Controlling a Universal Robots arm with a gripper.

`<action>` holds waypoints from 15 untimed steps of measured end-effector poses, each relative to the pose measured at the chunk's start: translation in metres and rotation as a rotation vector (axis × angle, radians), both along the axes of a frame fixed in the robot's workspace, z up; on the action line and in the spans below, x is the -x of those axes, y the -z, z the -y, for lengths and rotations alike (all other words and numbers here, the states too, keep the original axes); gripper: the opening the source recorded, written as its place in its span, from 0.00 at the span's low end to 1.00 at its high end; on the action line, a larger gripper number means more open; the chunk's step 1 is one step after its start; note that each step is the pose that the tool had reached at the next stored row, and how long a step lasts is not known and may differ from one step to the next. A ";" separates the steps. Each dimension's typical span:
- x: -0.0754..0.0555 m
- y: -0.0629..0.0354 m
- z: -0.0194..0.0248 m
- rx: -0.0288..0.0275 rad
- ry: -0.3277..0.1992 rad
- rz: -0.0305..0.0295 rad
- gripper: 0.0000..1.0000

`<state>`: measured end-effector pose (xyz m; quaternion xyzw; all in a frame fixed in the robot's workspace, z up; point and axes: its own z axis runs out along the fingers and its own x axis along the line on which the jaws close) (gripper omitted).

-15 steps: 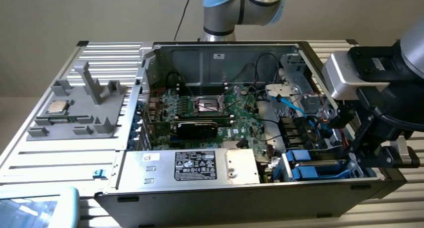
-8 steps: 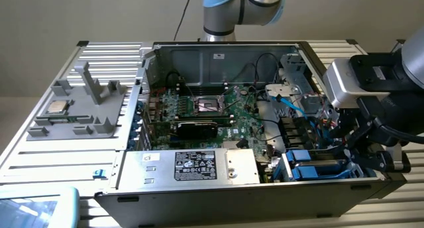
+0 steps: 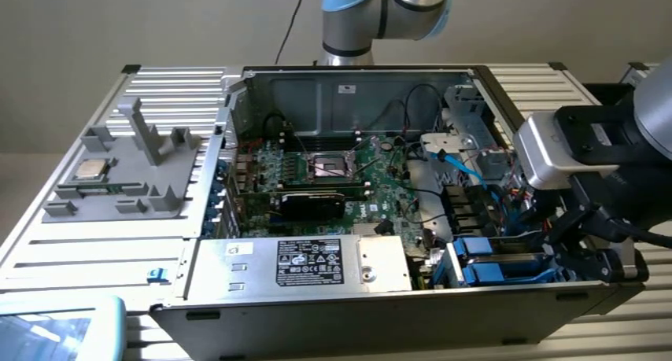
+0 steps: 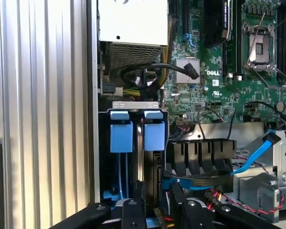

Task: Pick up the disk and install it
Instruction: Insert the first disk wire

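Slatted desk (image 3: 63,255), open computer case (image 3: 347,318) on it. The pincer (image 3: 577,255) hangs at the case's near corner, the exterior view's right, partly cut off in the wrist view, over the blue-framed disk (image 4: 154,137) standing in its bay (image 4: 133,105). Gripping? Can't tell.

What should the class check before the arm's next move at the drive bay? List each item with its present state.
1. Gripper at the drive bay: ok.
2. Hold on the disk: cannot tell.
3. Two blue frames upright in the bay: ok.
4. Blue cable off to the side of the bay: ok.
5. CPU chip on its grey stand, outside the case: ok.
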<state>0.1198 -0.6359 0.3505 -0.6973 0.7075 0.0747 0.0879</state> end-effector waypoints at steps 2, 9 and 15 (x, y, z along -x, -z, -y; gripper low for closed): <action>0.000 0.0007 0.0000 0.0004 -0.037 -0.0001 0.34; -0.001 0.0017 0.0000 -0.0002 -0.119 0.0021 0.34; -0.014 0.0017 0.0000 -0.0039 -0.134 0.0030 0.34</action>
